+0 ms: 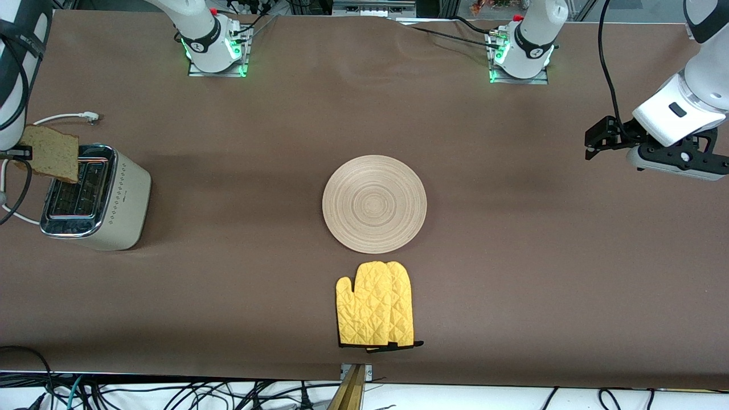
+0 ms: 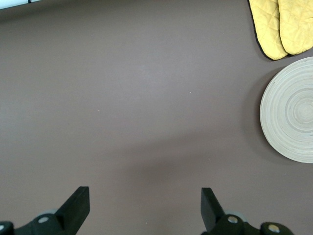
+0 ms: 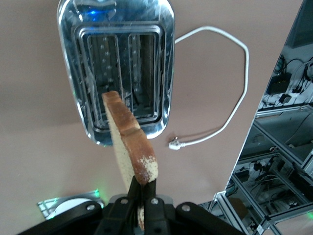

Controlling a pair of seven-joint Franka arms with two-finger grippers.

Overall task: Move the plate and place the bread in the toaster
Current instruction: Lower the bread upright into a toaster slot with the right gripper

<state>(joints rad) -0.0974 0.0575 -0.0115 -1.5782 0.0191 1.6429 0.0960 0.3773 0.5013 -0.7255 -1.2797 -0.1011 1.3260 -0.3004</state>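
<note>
Front view: plate mid-tabletop, near mitt.
Right end effector: clamped on bread, over toaster.
Left end effector: released, waiting.

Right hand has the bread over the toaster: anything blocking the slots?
Nothing visible. The right hand is shut on the bread, which hangs above the toaster; both slots look open and empty in the right wrist view. The left hand waits open over bare table toward the left arm's end.

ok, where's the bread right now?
The bread is held up by the right gripper, over the toaster at the right arm's end of the table.
</note>
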